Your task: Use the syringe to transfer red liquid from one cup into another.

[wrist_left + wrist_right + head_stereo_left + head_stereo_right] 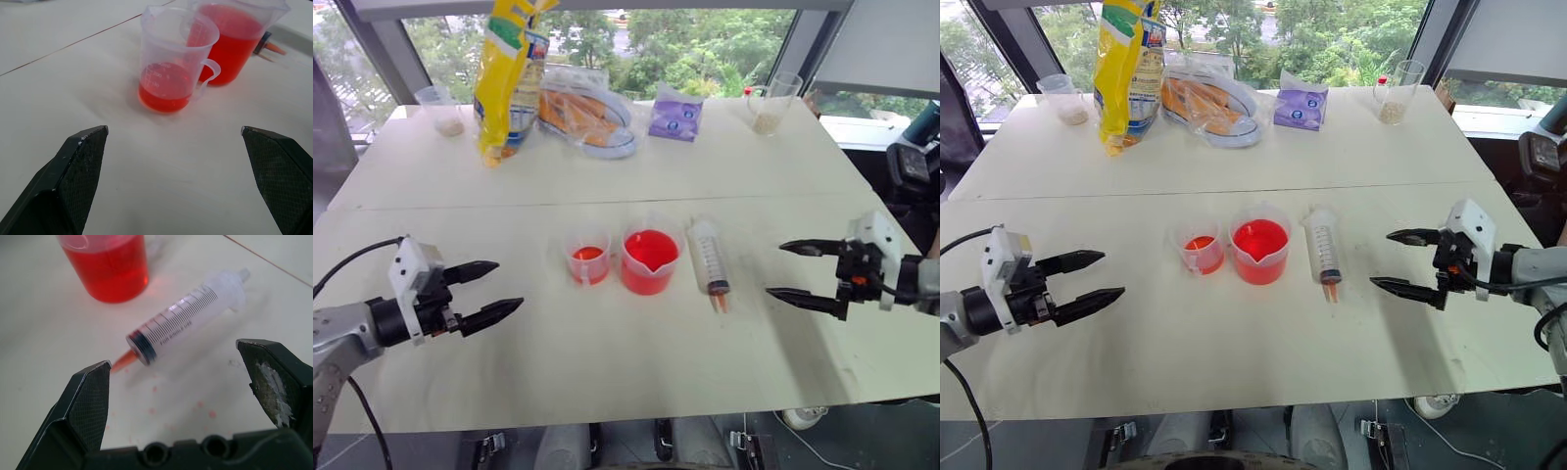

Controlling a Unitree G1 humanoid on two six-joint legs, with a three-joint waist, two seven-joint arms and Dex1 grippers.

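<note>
The clear syringe [709, 257] lies flat on the white table, its orange-red tip toward the near edge, just right of the wide spouted cup [649, 260], which is nearly full of red liquid [650, 249]. To that cup's left stands the smaller narrow cup [588, 259] with a shallow layer of red liquid. My right gripper [787, 270] hovers open to the right of the syringe, holding nothing. My left gripper [495, 287] is open well left of the small cup, with nothing in it. The right wrist view has the syringe [186, 323] lying just beyond the open fingers.
At the back of the table are a yellow bag [509, 73], a bagged plate of food [587, 117], a purple packet [675, 114] and two clear cups with beige grains [443, 108] [773, 103]. Small red drops [200, 406] spot the table near the syringe tip.
</note>
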